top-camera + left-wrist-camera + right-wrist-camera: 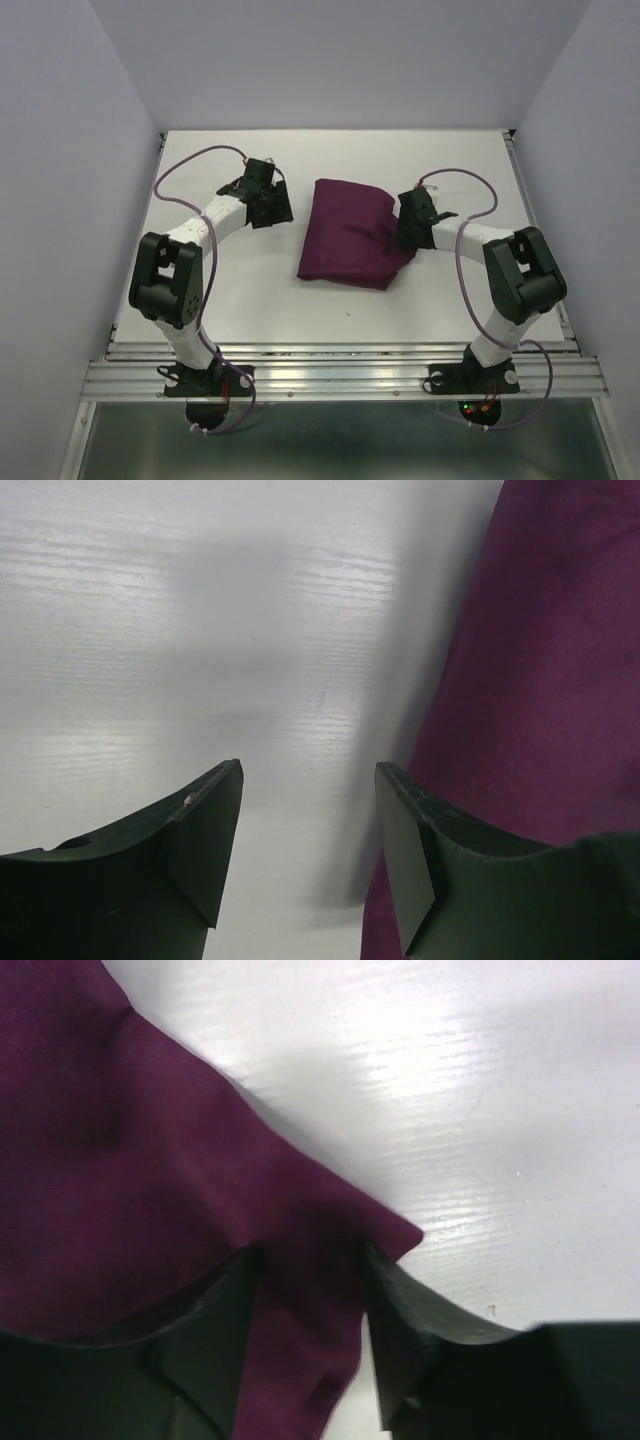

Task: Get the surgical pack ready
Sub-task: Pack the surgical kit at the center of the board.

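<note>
From above, the cloth [350, 235] lies as a folded purple bundle in the middle of the white worktop [230, 290], roughly square, with its near-right corner drawn out to a point. The left pincer [268, 200] sits just beside the bundle's far-left corner, apart from it. The right pincer [408, 232] is right on the bundle's right edge, dark against the purple. This view does not show how either pair of jaws stands.

Over to the left wrist, and that settles one side. The left pincer [310, 772] is released, with its jaws well apart and only bare worktop [200, 630] between them. The cloth [540, 680] fills the right of this view, and its edge runs down past the right-hand jaw, which overlaps the purple.

Now the right wrist, and here is what the top view hid. The right pincer [310, 1260] straddles the cloth [120, 1140], with a strip of purple filling the gap between the jaws and a pointed corner poking out toward the worktop [480, 1110] just past them. The jaws are on either side of the fabric, but whether they are actually pinching it cannot be told from here.
</note>
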`<state>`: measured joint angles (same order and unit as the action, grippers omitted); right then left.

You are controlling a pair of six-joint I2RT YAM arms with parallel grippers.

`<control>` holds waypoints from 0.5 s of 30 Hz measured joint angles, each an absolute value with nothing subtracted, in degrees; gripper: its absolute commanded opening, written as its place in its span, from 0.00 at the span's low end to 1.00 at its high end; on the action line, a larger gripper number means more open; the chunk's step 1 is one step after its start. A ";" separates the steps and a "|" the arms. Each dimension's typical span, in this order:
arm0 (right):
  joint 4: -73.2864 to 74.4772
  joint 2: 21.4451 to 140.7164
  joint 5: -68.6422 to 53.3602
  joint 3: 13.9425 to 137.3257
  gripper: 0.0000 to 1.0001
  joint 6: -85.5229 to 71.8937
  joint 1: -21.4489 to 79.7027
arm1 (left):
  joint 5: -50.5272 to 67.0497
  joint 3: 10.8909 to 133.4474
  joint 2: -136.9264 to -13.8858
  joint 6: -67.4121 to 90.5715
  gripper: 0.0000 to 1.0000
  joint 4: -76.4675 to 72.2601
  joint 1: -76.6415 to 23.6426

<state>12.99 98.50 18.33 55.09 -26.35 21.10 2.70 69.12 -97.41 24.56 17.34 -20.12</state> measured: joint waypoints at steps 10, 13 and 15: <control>10.70 99.26 19.49 55.13 0.01 -27.90 21.15 | 3.07 68.99 -97.67 24.56 0.66 17.39 -20.12; 10.72 99.09 19.51 55.09 0.01 -28.27 21.15 | 3.81 68.99 -97.71 24.56 0.66 17.37 -20.12; 11.07 98.37 19.46 54.65 0.01 -28.34 21.15 | 4.25 68.99 -97.84 24.56 0.66 17.32 -20.12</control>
<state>11.07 98.37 19.46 54.65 -28.34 21.15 4.25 68.99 -97.84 24.56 17.32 -20.12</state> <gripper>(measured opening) 0.042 0.663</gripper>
